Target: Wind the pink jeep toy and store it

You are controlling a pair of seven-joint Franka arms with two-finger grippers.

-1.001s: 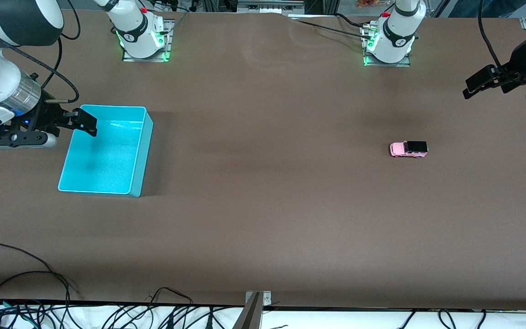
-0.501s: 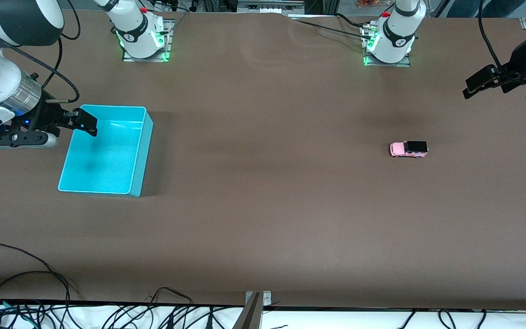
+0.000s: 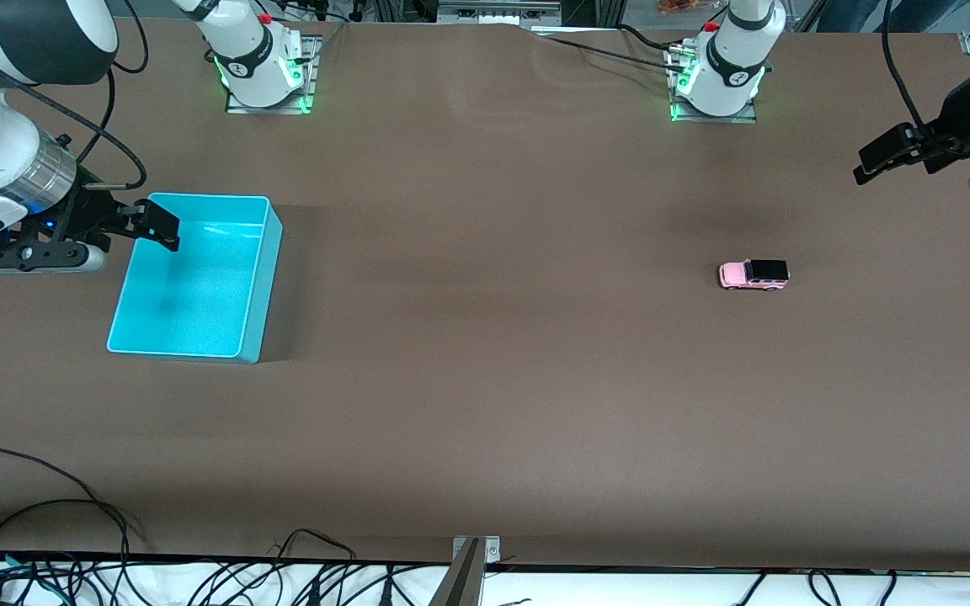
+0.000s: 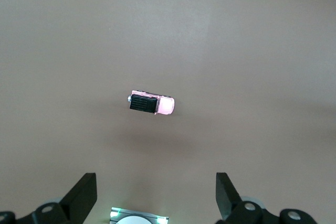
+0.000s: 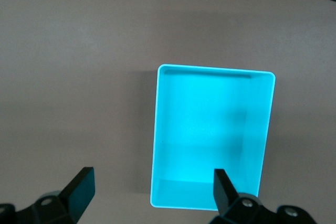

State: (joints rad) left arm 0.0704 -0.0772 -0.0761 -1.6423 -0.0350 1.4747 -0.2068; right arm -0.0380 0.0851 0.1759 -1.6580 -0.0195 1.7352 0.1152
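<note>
Below our wide-open left gripper (image 4: pixel 156 195) the pink jeep toy (image 3: pixel 754 274) sits untouched, right gripper (image 5: pixel 152 190) also wide over the cyan bin (image 3: pixel 262 278); we risk nudging it rolling if one finger lands first.

Bare table (image 3: pixel 493 337) around pink jeep toy (image 3: pixel 754 274)
</note>
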